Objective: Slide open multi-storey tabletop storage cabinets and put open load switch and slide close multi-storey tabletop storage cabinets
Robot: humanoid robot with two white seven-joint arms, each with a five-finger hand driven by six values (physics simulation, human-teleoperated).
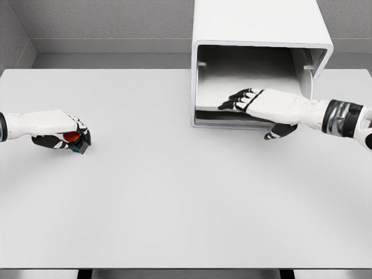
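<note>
While my left hand (65,135) grips the switch (75,140) by the table's (174,203) left edge, my right hand (258,104) rests flat-fingered on the open cabinet's (256,64) drawer (221,113).

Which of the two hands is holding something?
The left hand, at the table's left edge, grips a small red-topped switch. The right hand holds nothing, its fingers stretched into the open white cabinet.

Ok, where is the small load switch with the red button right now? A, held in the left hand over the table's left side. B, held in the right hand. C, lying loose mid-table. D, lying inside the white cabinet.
A: the small load switch with the red button sits in the curled fingers of the left hand, far from the white cabinet.
</note>
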